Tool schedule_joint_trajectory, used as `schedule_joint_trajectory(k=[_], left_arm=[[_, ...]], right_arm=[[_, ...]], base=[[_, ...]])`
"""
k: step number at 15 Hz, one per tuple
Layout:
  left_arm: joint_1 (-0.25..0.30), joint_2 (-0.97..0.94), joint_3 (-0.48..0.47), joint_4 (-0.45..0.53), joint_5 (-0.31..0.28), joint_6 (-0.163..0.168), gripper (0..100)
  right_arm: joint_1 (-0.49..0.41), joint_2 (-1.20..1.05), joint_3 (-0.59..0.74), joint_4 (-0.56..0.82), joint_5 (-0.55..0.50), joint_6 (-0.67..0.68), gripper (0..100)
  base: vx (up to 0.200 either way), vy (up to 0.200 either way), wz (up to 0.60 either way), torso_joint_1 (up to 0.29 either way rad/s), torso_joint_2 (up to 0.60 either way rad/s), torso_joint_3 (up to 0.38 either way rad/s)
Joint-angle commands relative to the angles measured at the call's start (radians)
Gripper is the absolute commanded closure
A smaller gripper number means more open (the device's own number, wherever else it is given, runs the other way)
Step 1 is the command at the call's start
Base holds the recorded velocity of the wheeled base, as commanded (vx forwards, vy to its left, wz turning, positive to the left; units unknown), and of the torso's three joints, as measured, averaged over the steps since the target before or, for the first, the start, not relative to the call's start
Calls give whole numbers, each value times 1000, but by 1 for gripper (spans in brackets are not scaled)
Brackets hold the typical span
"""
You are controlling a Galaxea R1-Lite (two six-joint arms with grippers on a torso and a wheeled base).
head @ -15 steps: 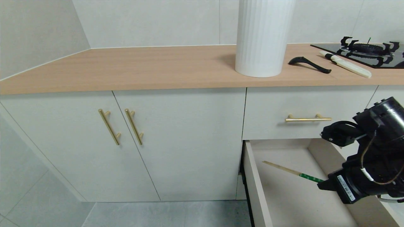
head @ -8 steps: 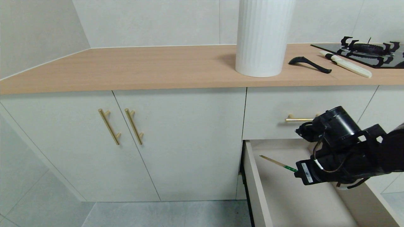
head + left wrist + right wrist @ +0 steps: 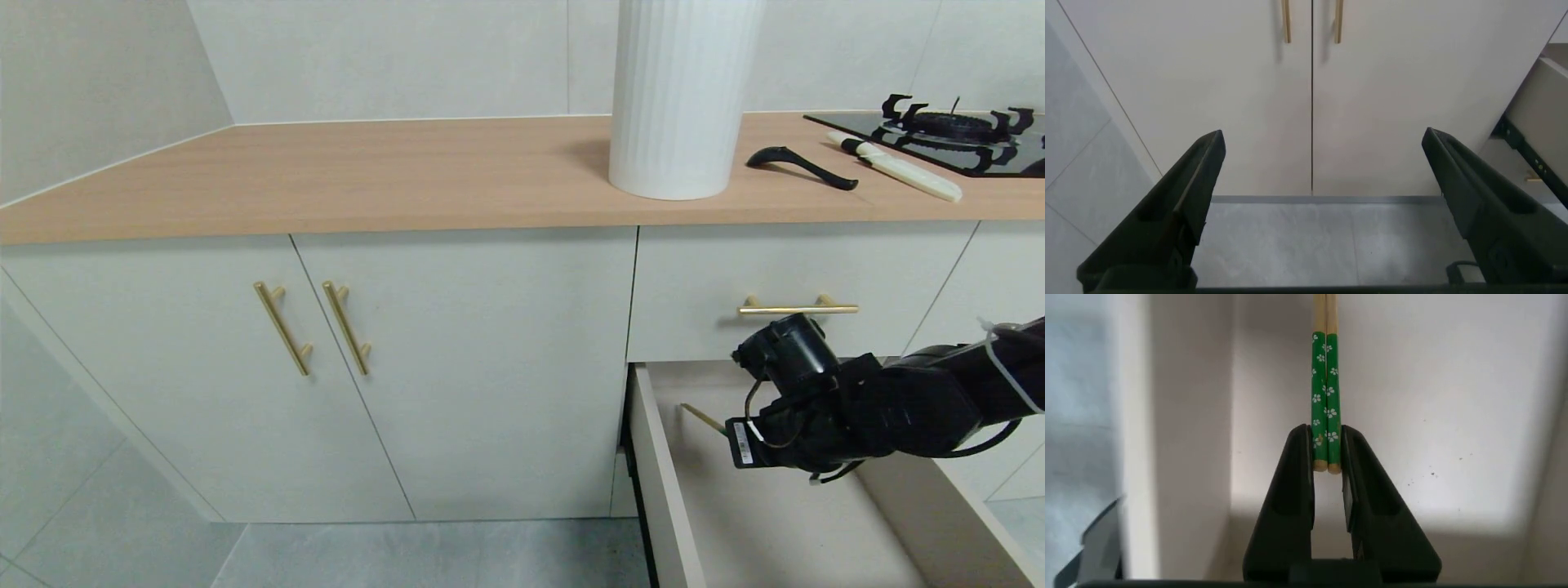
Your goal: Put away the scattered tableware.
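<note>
My right pincer (image 3: 1325, 449) is clenched on the green ends of a pair of chopsticks (image 3: 1325, 367), holding them inside the open drawer (image 3: 660, 474), tips toward its left wall. My left pincer (image 3: 1323, 143) is spread wide, grasping nothing, facing the cupboard doors (image 3: 1388, 90). A knife (image 3: 898, 168) lies on the counter (image 3: 367, 175).

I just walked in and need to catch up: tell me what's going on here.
The right gripper is shut on a pair of chopsticks with green flowered ends, holding them in over the open drawer below the countertop. Whether their tips touch the drawer floor is unclear. The left gripper is open and holds nothing, facing the cabinet doors. A black utensil and a white knife lie on the countertop, not yet put away.
</note>
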Motion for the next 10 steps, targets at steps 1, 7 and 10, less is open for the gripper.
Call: schedule_joint_trajectory(k=[1, 7, 10], left_arm=[[0, 1, 0, 1, 0, -1, 0], [0, 1, 0, 1, 0, -1, 0], [0, 1, 0, -1, 0, -1, 0]], right_arm=[[-1, 49, 0, -1, 0, 0, 100], [-1, 101, -3, -2, 0, 0, 100], [-15, 164, -8, -2, 0, -1, 100]], base=[[0, 0, 0, 0, 0, 0], [0, 0, 0, 0, 0, 0], [0, 0, 0, 0, 0, 0]])
